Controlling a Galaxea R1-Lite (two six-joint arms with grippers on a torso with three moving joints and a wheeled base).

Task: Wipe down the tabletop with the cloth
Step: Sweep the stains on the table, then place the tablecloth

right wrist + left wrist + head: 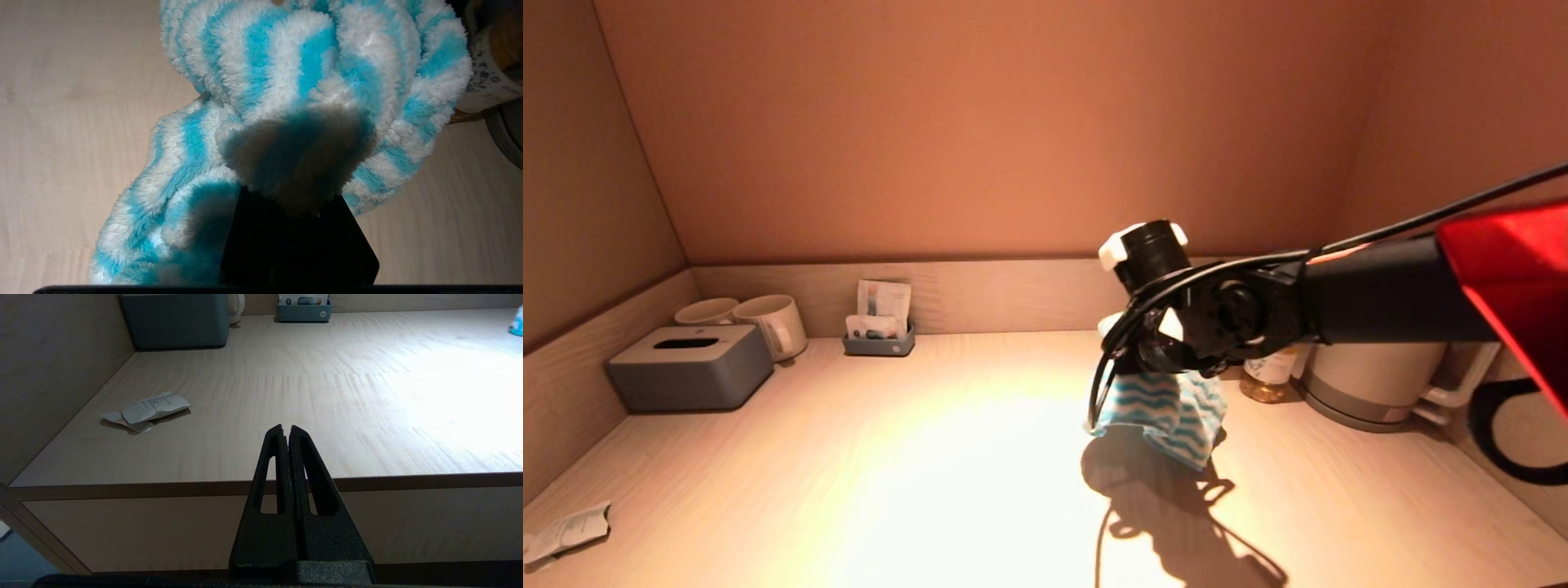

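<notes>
Warm brown walls close in a pale wood-grain tabletop (pixel 915 457) with a low matching rim, lit brightly in the middle. Over the right half, the right gripper (pixel 1156 371) points down with its fingers clamped on the cloth (pixel 1168 412), a fluffy turquoise-and-white zigzag towel bunched up in its grip. The towel's lower folds hang down to the wood or just above it; I cannot tell whether they touch. A dark shadow falls on the near side.

Far right, just behind the arm, stands a white kettle (pixel 1372 380) on its base, with a small jar (pixel 1267 377) beside it, its label too small to read.

At the far left sit a grey tissue box (pixel 690 366) and two white mugs (pixel 768 322), and further along the back rim a small grey tray of sachets (pixel 879 327); their print is illegible. A crumpled white paper wrapper (pixel 147 410) lies near the left front corner, its writing unreadable.

The left gripper (pixel 286 430) hangs off the near edge of the table, fingers pressed together on nothing.
</notes>
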